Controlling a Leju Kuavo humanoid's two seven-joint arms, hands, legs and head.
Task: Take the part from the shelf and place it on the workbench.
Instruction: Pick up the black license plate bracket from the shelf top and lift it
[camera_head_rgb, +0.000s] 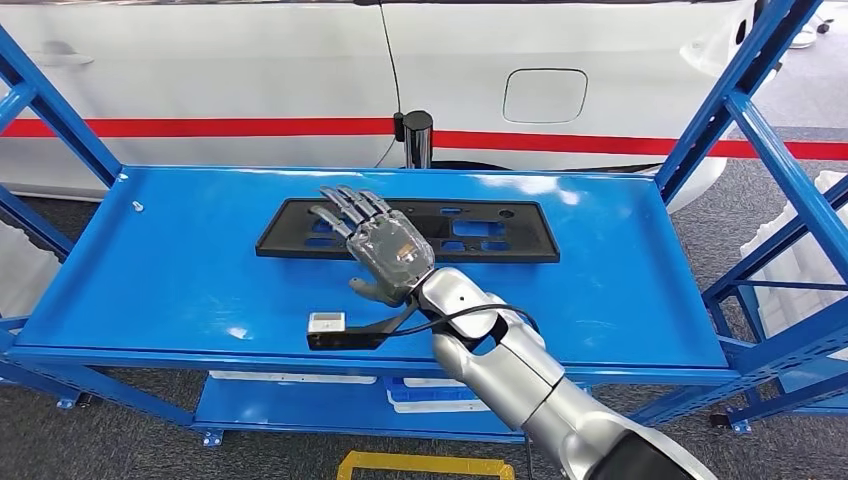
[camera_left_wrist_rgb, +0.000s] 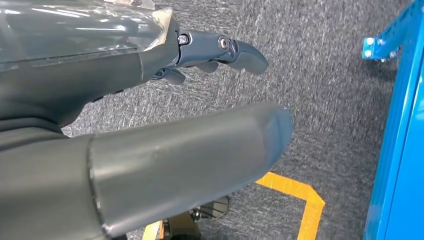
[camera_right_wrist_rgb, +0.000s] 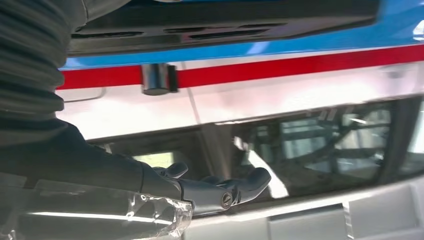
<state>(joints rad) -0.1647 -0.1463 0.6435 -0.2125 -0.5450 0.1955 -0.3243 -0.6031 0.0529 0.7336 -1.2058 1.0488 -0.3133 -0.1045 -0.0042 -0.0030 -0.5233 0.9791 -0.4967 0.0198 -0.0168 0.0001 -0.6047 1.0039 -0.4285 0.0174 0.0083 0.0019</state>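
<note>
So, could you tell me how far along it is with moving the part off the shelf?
Nothing looks done yet: the black part lies flat on the blue shelf. In hand: the right hand reaches over the part's left half with fingers extended, gripping nothing. The left hand hangs open over the floor. Left: grasp, lift, carry it to the workbench.

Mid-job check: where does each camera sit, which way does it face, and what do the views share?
Head view: high on the body, looking down at the blue shelf; right hand over the black part.
Left wrist view: behind the left hand, facing carpet.
Right wrist view: behind the right hand, facing the white car.
Shared: part, car.
</note>
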